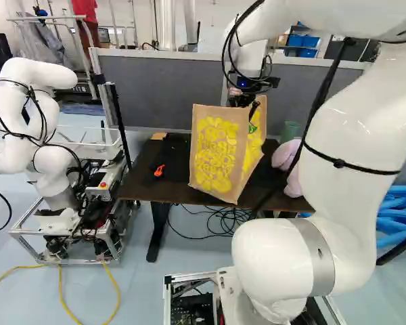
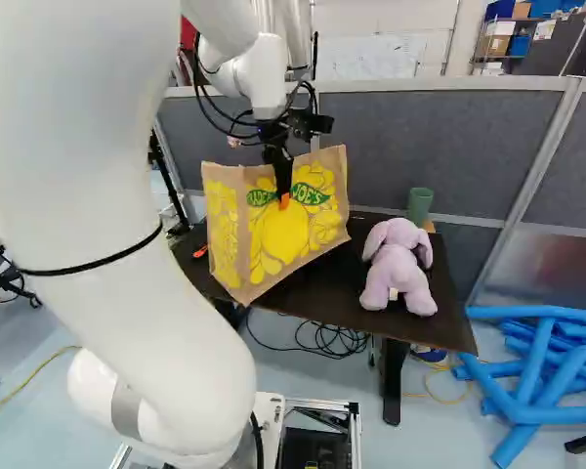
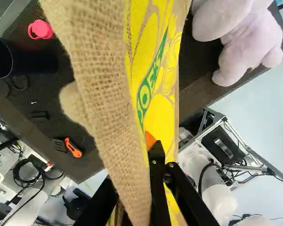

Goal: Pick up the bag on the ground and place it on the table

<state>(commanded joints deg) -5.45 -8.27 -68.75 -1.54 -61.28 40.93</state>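
Note:
My gripper [image 2: 282, 191] points down over the dark table [image 2: 449, 318] in the right base view, shut on the upper part of the bag [image 2: 244, 244]. That bag is tan burlap with yellow print and hangs upright, slightly tilted. In the left base view the bag [image 1: 216, 152] overlaps the table's front edge; whether its bottom touches the tabletop, I cannot tell. Seen from the wrist, the gripper [image 3: 151, 155] has one finger with an orange pad against the printed side, and the burlap hides much of the other.
A pink plush toy [image 2: 397, 269] and a green cylinder [image 2: 420, 204] stand on the table. An orange-black tool [image 3: 72, 147], a pink ring [image 3: 40, 30] and a black cup [image 3: 19, 59] lie there too. Another robot [image 1: 40, 128] stands left; blue tubes [image 2: 542, 366] lie right; grey partitions rise behind.

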